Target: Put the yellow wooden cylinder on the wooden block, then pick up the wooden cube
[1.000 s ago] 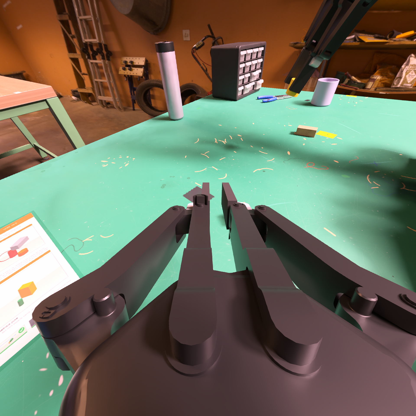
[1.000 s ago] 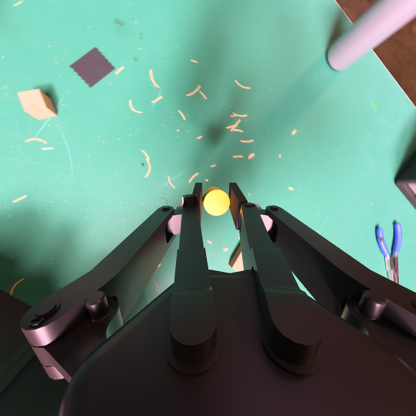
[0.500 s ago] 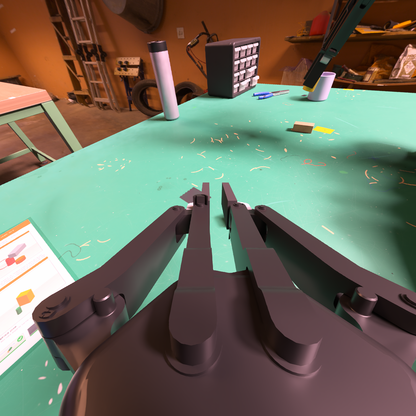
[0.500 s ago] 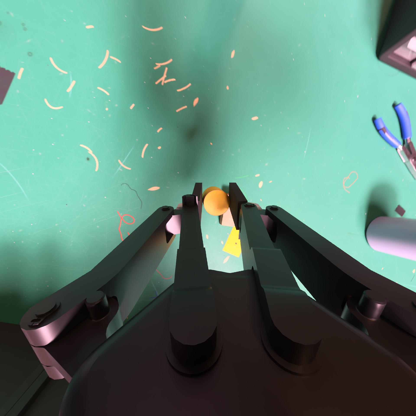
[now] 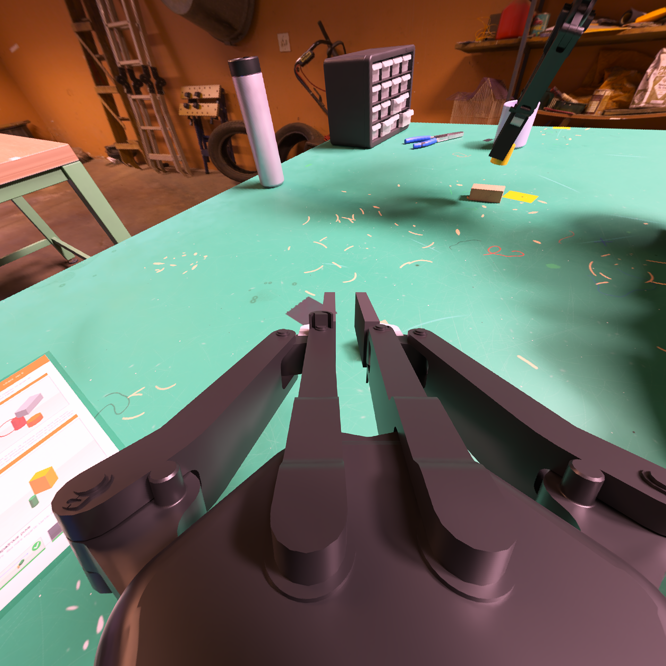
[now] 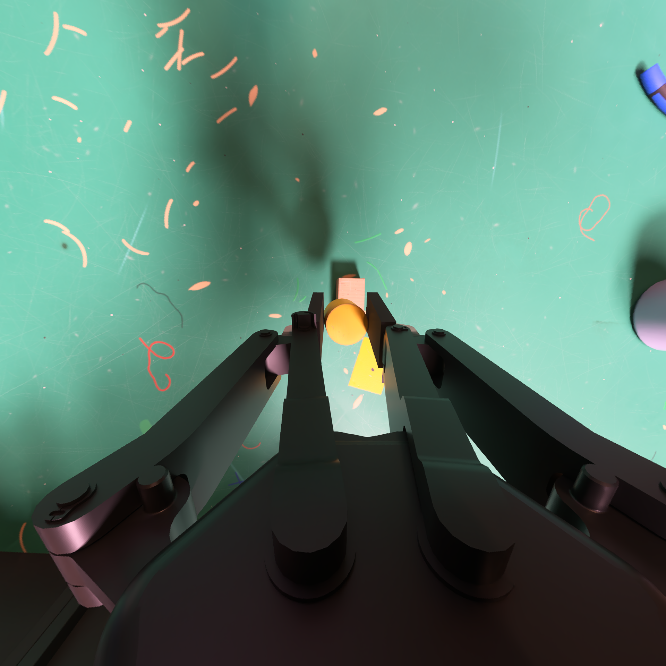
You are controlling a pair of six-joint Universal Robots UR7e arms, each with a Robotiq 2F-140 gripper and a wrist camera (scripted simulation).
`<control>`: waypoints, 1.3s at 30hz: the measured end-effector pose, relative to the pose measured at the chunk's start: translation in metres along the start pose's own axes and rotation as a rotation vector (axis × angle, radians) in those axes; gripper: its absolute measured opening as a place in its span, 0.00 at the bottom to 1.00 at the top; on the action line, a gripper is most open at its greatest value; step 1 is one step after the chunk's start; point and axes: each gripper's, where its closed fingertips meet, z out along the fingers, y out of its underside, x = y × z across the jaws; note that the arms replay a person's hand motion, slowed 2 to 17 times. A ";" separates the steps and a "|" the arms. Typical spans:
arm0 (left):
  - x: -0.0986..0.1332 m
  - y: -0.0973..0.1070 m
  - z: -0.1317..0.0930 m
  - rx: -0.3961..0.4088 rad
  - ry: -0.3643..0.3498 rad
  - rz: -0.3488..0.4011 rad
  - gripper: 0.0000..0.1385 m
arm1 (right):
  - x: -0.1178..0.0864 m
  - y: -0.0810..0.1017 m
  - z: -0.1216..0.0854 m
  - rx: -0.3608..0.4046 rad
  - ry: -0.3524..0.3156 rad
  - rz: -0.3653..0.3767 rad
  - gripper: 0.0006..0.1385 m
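The right gripper [image 6: 344, 317] clamps the yellow wooden cylinder [image 6: 345, 323] above the green tabletop [image 6: 468, 162], pale rectangular wooden block [image 6: 351, 291] at twelve o'clock. The left gripper [image 5: 345, 306] hangs nearly closed, empty.

Printed sheet [image 5: 32, 454], at eight o'clock beside my left gripper [image 5: 344, 306]: orange bands, block pictures, lines of print too small to read. Sack [image 5: 652, 84] on the shelf at two o'clock: dark lettering, cut off and blurred. My right wrist view: no writing to be made out.
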 end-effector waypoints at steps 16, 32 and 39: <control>-0.002 0.007 0.007 -0.022 0.000 -0.017 0.11 | 0.012 0.013 0.038 -0.059 0.006 0.017 0.23; -0.002 0.014 0.014 -0.053 0.002 -0.021 0.11 | 0.017 0.003 0.043 0.020 0.002 0.020 0.52; -0.002 0.015 0.016 -0.057 0.003 -0.022 0.11 | 0.014 -0.010 0.021 0.081 -0.006 -0.014 0.53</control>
